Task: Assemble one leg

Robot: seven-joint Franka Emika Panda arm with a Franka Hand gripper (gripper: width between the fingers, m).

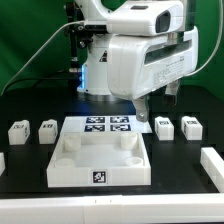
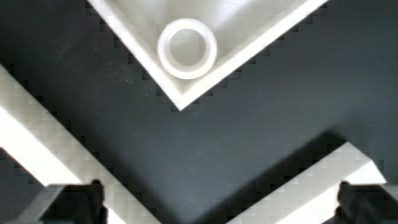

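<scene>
Several legs stand on the black table in the exterior view: two at the left [image 1: 17,131] [image 1: 47,129] and two at the right [image 1: 164,126] [image 1: 190,127], each a small white block with a tag. My gripper [image 1: 160,103] hangs open and empty higher up and in front of the right pair, near the front right corner of the white tray piece [image 1: 100,172]. In the wrist view the gripper [image 2: 217,205] is open, with its dark fingertips [image 2: 71,205] wide apart and nothing between them. A tray corner with a round socket [image 2: 187,47] shows there. No leg shows in the wrist view.
The marker board [image 1: 108,125] lies behind the tray. A long white part [image 1: 212,163] lies at the exterior view's right, and another white piece [image 1: 2,160] at its left edge. White diagonal strips [image 2: 36,130] cross the wrist view; I cannot tell what they are.
</scene>
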